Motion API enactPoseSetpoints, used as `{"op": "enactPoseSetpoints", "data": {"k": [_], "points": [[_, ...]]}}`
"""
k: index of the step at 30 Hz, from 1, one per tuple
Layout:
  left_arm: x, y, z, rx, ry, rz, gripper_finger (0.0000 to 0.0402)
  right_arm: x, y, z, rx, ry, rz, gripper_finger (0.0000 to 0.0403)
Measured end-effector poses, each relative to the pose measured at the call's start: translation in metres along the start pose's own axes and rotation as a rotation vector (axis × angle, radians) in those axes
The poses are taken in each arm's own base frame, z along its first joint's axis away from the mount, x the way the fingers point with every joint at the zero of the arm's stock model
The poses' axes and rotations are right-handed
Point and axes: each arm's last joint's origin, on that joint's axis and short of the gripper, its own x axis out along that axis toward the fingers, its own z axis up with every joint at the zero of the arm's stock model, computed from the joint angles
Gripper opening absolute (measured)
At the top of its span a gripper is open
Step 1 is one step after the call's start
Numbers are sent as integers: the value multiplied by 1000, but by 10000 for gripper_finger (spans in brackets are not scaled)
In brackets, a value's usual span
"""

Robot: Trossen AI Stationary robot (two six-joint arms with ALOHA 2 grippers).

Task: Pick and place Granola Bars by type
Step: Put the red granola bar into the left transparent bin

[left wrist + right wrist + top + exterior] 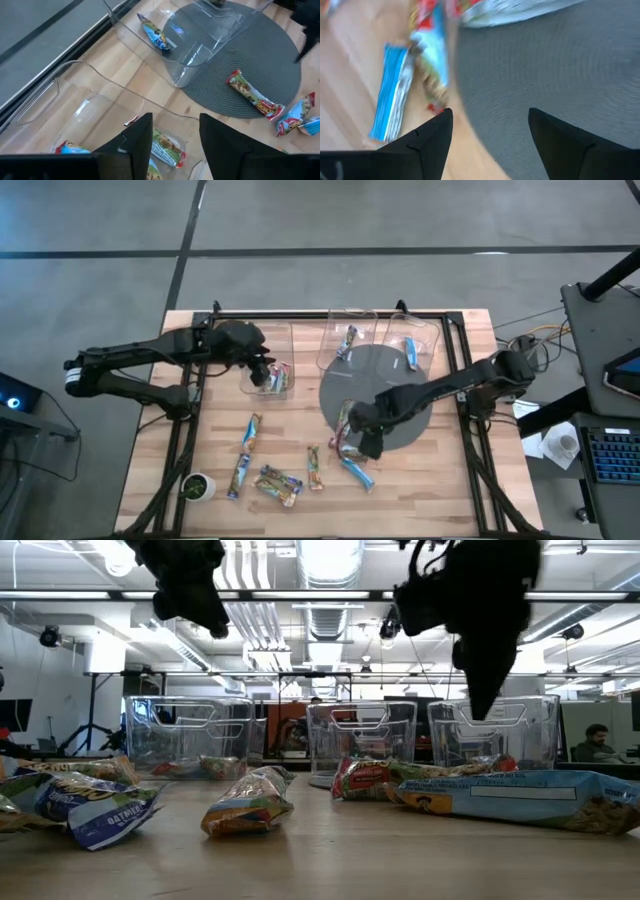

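Note:
Several shiny wrapped granola bars lie flat on the wooden table near its near edge, among them a multicoloured one (pixel 250 430) and a light blue one (pixel 357 472). A red one (pixel 345 423) lies on the grey round mat (pixel 400 385). More bars lie in the three clear bins. My left gripper (pixel 265 372) hovers open above the left bin (pixel 281 345), over the bars (pixel 167 149) in it. My right gripper (pixel 368 445) is open above the mat's near-left edge (pixel 520 75), beside the light blue bar (pixel 392 100), holding nothing.
The middle bin (pixel 365 315) and right bin (pixel 432 330) stand at the far side, partly on the mat, each with a bar inside. A small round green-topped object (pixel 197 486) sits near the near-left corner. Black frame rails run along the table's left and right sides.

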Motion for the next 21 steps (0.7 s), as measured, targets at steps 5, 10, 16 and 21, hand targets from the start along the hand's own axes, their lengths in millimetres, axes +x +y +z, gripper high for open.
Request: {"op": "enactPoseSetpoints", "data": {"k": [5, 10, 16, 21], "points": [[0, 0, 0, 1, 1, 0, 145, 12, 17, -15, -97, 26, -7, 249], [0, 0, -1, 5, 7, 1, 145, 26, 25, -27, -58, 12, -7, 249], [4, 0, -4, 9, 20, 6, 145, 40, 29, -27, -6, -66, 64, 249], [7, 1, -8, 11, 32, 9, 145, 53, 26, -29, 13, -71, 40, 249]]}}
